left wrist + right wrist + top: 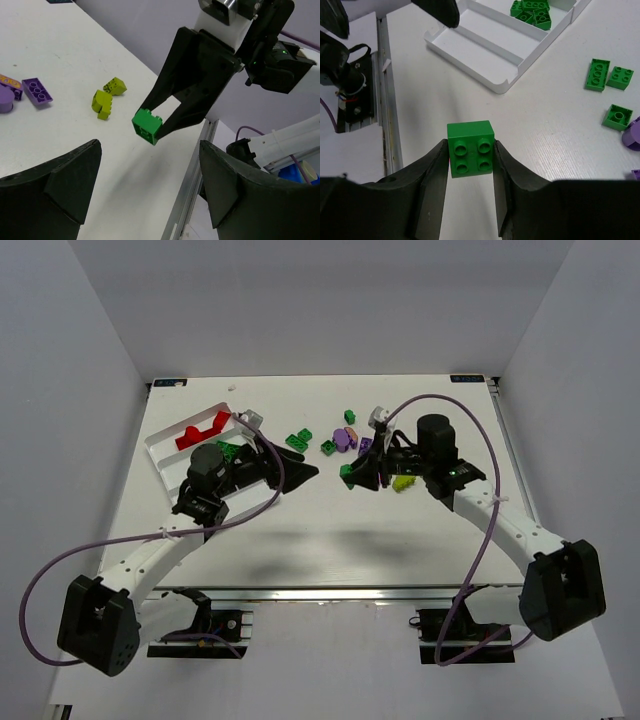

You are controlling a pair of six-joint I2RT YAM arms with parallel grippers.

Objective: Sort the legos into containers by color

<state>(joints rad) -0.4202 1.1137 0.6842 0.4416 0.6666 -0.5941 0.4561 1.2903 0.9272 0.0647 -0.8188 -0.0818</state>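
Holding a square green brick [470, 148] with four studs, my right gripper [470, 165] squeezes it from both sides. My two right jaws press flat on its left and right walls. The brick is near the middle of the table [330, 530], a bit toward the far edge. It does not touch the table top.

My left gripper [305, 473] holds nothing. Its jaws stand wide apart, and it points at the brick from close by.

The white tray [165, 455] sits near the far left corner of the table. Red bricks [200, 430] lie in one long slot. Green bricks [532, 11] lie in the slot next to it.

More bricks lie loose near the middle of the far edge. There are flat green ones [297, 440] and purple ones [343, 438]. Two yellow-green bricks [102, 102] lie just beside my right gripper, on its right side.
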